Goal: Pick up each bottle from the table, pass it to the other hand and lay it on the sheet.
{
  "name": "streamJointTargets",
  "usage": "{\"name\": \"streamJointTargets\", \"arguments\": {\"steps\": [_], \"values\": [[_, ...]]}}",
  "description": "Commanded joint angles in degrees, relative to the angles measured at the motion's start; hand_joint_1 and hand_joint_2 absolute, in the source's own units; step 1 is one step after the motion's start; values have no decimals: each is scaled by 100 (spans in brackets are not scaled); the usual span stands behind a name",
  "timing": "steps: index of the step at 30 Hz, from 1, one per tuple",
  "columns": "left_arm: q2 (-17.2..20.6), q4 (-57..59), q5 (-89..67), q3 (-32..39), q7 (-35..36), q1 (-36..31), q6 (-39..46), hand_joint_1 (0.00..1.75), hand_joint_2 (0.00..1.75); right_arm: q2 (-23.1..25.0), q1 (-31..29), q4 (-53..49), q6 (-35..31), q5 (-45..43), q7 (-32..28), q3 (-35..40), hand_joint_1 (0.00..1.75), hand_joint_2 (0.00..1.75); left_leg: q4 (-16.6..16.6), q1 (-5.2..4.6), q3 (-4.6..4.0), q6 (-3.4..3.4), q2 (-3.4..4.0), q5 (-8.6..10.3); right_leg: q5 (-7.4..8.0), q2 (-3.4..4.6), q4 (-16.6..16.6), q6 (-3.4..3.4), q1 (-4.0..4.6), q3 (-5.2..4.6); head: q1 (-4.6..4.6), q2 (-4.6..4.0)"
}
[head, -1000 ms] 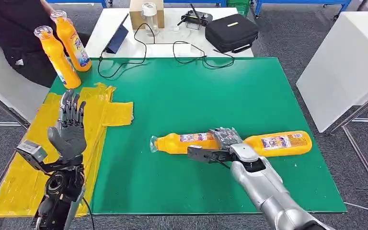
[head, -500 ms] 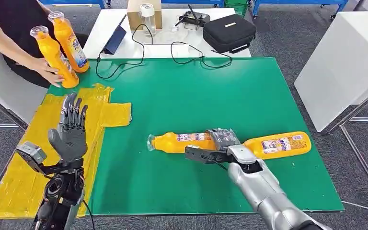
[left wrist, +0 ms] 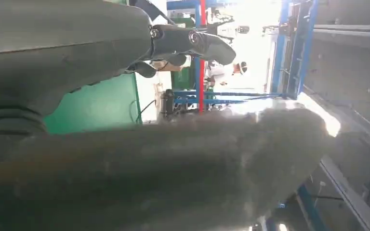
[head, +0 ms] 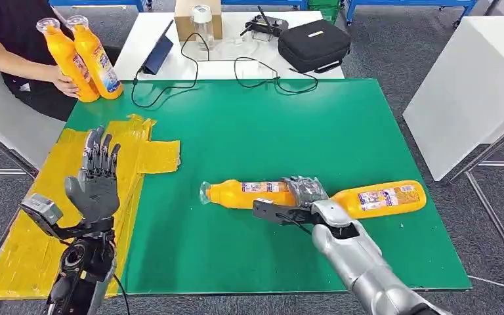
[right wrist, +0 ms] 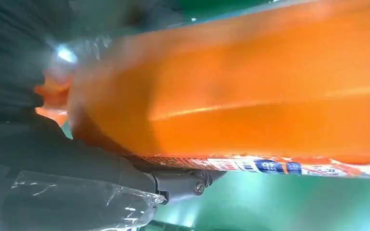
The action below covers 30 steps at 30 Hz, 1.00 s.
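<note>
On the green table (head: pixel 236 131), we find the right robot hand (head: pixel 305 191) clenched around the bottom end of the orange bottle (head: pixel 315 195), whose long axis runs crosswise, cap toward the left. We judge the open left robot hand (head: pixel 95 177), raised over the yellow sheet (head: pixel 46 197), well apart for the handover.

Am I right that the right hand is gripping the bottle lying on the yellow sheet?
Not quite: the head view shows the right hand gripping the bottle lying on the green table, not on the yellow sheet.
</note>
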Motion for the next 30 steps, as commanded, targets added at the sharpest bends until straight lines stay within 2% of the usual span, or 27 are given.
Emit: {"name": "streamJointTargets", "arguments": {"steps": [1, 6, 11, 13, 17, 18, 19, 21, 24, 28, 30], "values": [[-203, -131, 421, 51, 254, 431, -253, 0, 175, -271, 1318, -2984, -854, -1481, -661, -966, 175, 175, -5, -6, -14, 11, -19, 1, -7, -32, -3, -10, -2, -5, 0, 0], [-187, 36, 1130, -128, 551, 516, -376, 0, 175, -246, 1680, -3722, -1160, -2046, -990, -901, 175, 175, -2, -7, -65, 18, -42, 3, -15, -55, -6, -4, -3, -38, 2, 0], [-155, 91, 1160, -167, 549, 471, -375, 0, 175, -259, 1690, -3718, -1212, -2066, -976, -845, 175, 175, -3, -9, -66, 17, -46, -2, -18, -58, -3, -7, -5, -41, 2, 0], [-155, 91, 1160, -167, 549, 471, -375, 0, 175, -259, 1690, -3718, -1212, -2066, -976, -845, 175, 175, -1, -7, -91, 13, -40, 3, -10, -46, -3, -2, -5, -69, 0, 0], [-155, 91, 1160, -167, 549, 471, -375, 0, 175, -259, 1690, -3718, -1212, -2066, -976, -845, 175, 175, -9, -9, -67, 23, -38, -3, -15, -54, -13, -11, -2, -42, 0, 0], [-497, 85, 2576, 27, 1249, 565, -888, 0, 175, 440, 1629, -3494, -1283, -3025, -1904, -1171, 175, 175, -6, -9, -76, 19, -38, -1, -14, -51, -8, -7, -4, -53, 0, 0], [-627, -57, 2566, -186, 1250, 681, -851, 0, 175, 848, 1260, -2987, -1490, -2744, -1683, -870, 175, 175, -2, -7, -93, 13, -38, 2, -10, -44, -4, 0, -5, -71, 0, 0], [-687, -110, 2552, -397, 1222, 693, -748, 0, 175, 1092, 991, -2647, -1615, -2687, -1548, -714, 175, 175, -5, -10, -73, 18, -21, -5, -13, -33, -6, -8, -5, -58, 0, 0], [-593, -128, 2599, -647, 1132, 624, -554, 0, 175, 1069, 791, -2395, -1748, -2786, -1500, -581, 175, 175, -2, -9, -91, 13, 3, -4, -6, -10, 2, -7, -6, -76, -4, 0], [-503, -120, 2670, -687, 1103, 608, -517, 0, 175, 949, 849, -2503, -1743, -2852, -1509, -561, 175, 175, -7, -3, -82, 17, -37, 3, -13, -58, -11, -7, 1, -57, 2, 0], [-503, -120, 2670, -687, 1103, 608, -517, 0, 175, 949, 849, -2503, -1743, -2852, -1509, -561, 175, 175, -8, -6, -82, 19, -32, 0, -13, -54, -10, -7, -2, -58, -2, 0]]}}
